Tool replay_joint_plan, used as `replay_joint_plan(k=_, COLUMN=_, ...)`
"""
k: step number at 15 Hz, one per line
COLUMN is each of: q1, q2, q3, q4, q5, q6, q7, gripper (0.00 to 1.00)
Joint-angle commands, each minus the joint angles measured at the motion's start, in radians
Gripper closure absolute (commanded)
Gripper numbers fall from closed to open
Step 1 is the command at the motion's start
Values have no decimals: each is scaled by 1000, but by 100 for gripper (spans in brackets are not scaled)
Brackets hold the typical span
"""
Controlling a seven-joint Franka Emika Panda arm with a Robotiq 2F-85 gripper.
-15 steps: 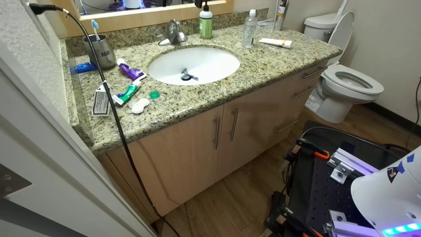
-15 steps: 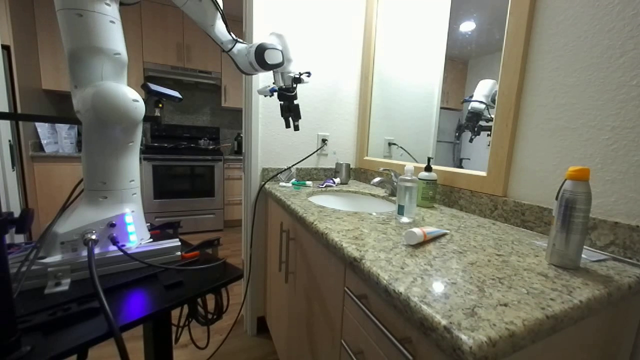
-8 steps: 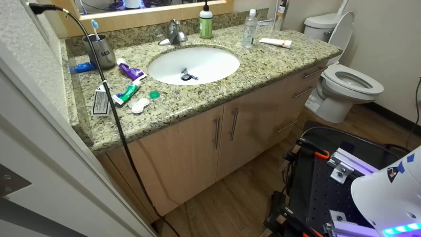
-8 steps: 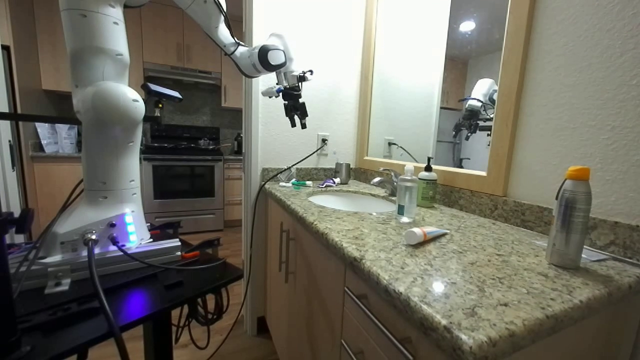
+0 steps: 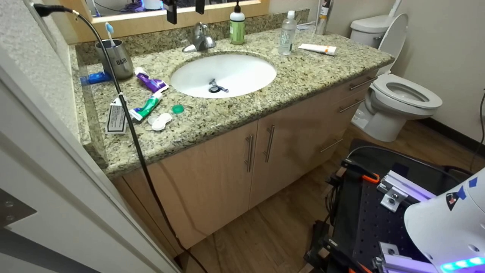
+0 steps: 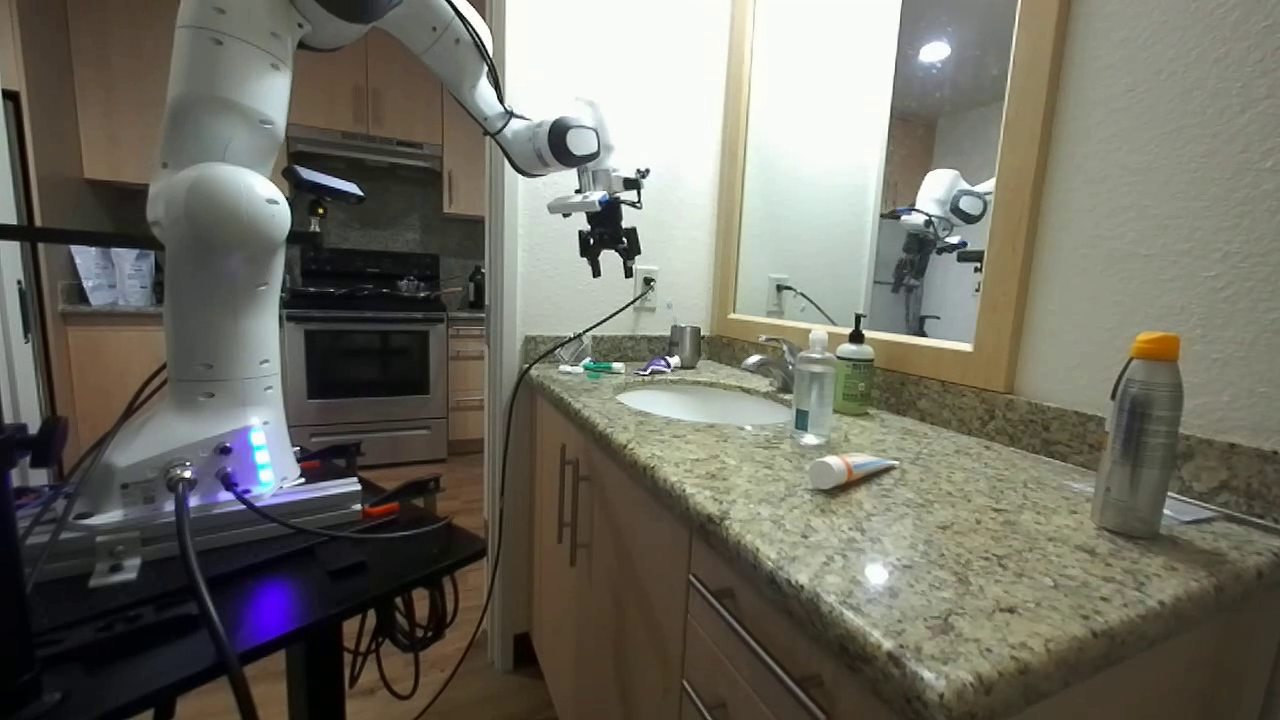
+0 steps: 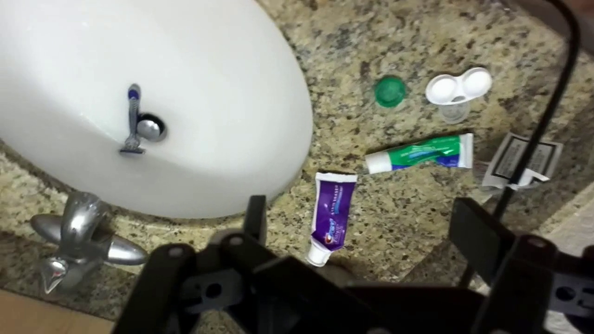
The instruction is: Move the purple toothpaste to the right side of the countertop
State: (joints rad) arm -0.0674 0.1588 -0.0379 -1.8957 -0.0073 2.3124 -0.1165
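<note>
Now the claw [image 6: 612,268] has come down lower above the table [image 5: 322,71], and its two fingers [image 7: 255,218] are wide apart with nothing held. The purple toothpaste [image 5: 152,82] lies near the table's left edge, between the sink [image 5: 242,70] and the cup [image 5: 120,62] in the back left corner. So I think grabbing comes next, then a ride to the right edge.

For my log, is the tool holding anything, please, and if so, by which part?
Nothing: the tool is open; the purple Crest toothpaste lies on the countertop.
</note>
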Motion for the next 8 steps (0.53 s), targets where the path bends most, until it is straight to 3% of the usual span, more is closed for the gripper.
replay_joint_plan(k=1, q1=18, q2=121, q3=-24, q4=81, q5=-172, q6=71, q7=39, gripper=0)
replay_joint_plan(k=2, q1=8, q2=54, q3=-7, q4=31, q5=-113, q6=42, q7=26, gripper=0)
replay_joint_plan(k=5, q1=9, q2=113, q3=-12, q4=63, q5=-151, q6=65, q7=34, gripper=0)
replay_joint_plan(k=8, q1=-46, q2=195, q3=-19, q4=203, q5=-77, q6=30, q7=-45, gripper=0)
